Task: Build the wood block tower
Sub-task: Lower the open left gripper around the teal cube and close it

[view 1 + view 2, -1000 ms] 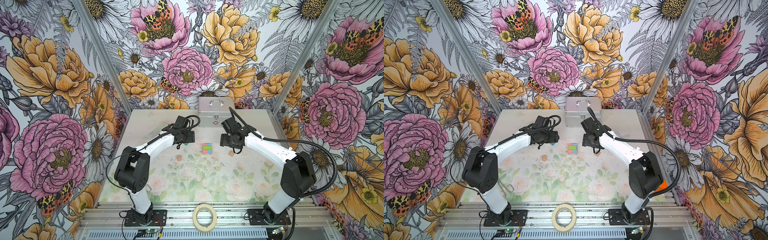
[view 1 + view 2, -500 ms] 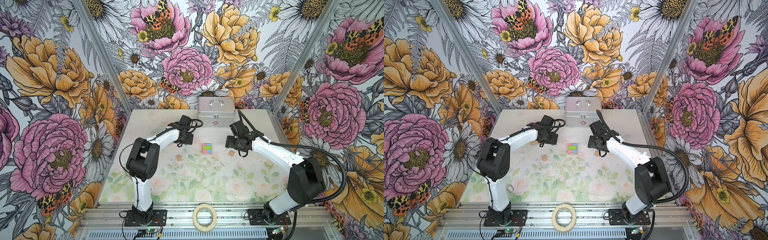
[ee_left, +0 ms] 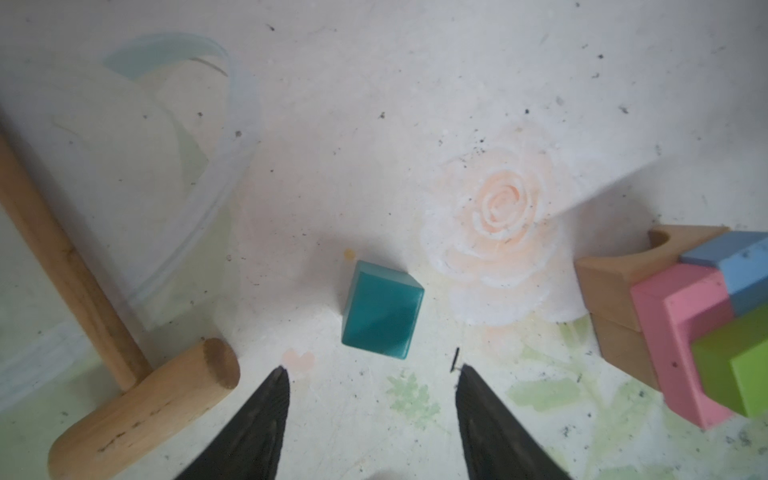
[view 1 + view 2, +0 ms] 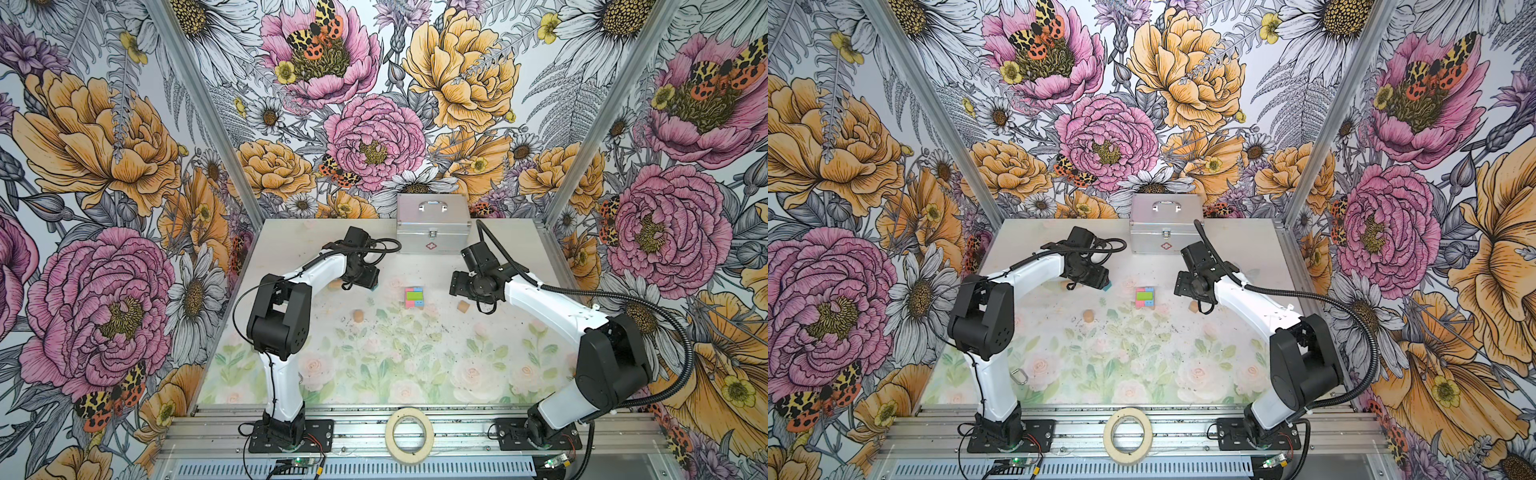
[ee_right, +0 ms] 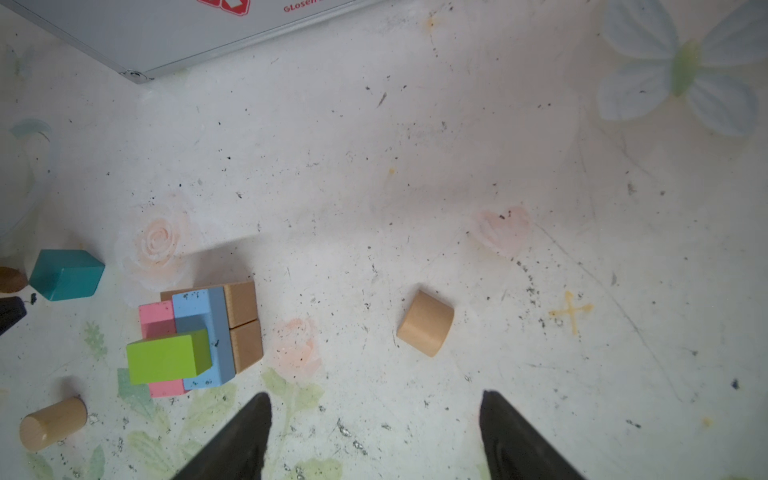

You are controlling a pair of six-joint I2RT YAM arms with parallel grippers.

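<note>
Gaping left end effector [image 3: 372, 368] near teal cube [image 3: 380, 311]

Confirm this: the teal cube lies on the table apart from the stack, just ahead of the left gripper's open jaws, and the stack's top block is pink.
Wrong on one point: the top block of the stack is green, not pink; the right wrist view shows the green block above the pink block. The teal cube and left gripper are as stated.
</note>
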